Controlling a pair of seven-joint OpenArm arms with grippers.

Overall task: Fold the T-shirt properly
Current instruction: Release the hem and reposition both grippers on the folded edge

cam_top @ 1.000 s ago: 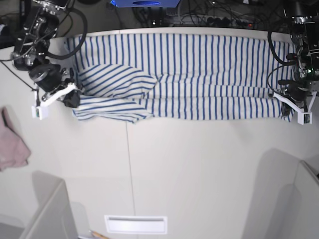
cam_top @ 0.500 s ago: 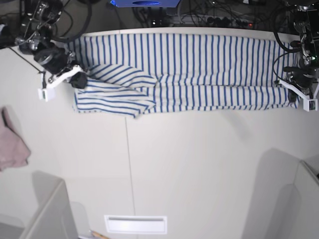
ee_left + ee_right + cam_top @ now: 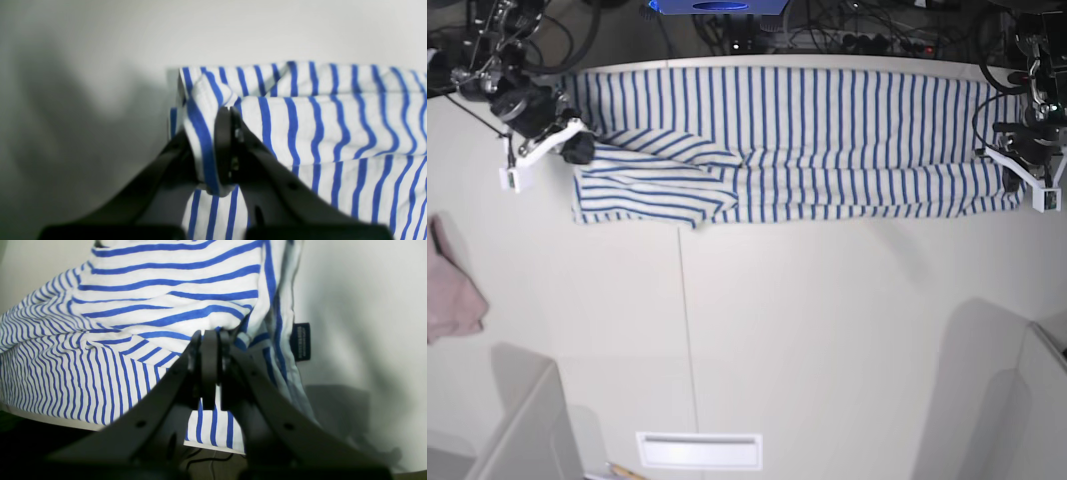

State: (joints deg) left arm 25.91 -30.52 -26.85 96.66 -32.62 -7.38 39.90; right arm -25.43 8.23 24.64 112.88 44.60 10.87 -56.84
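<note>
T-shirt (image 3: 827,140) lies stretched across table's (image 3: 827,330) far edge; left gripper (image 3: 213,133) & right gripper (image 3: 213,370) each clamped on shirt's edge, opposite ends.

- One white short-sleeved cloth T-shirt with thin blue stripes (image 3: 827,140), spread wide along the far edge of the table.
- One dark rectangular neck tag (image 3: 300,341) on that shirt — seen only in the right wrist view.
- One plain dusty-pink cloth (image 3: 452,290), lying apart at the table's side.
- Two black-fingered grippers — the left gripper (image 3: 1010,180) and the right gripper (image 3: 579,150), one at each end of the shirt.
- One pale, smooth table (image 3: 827,330).
- One white rectangular label (image 3: 699,450) near the table's front edge.
</note>
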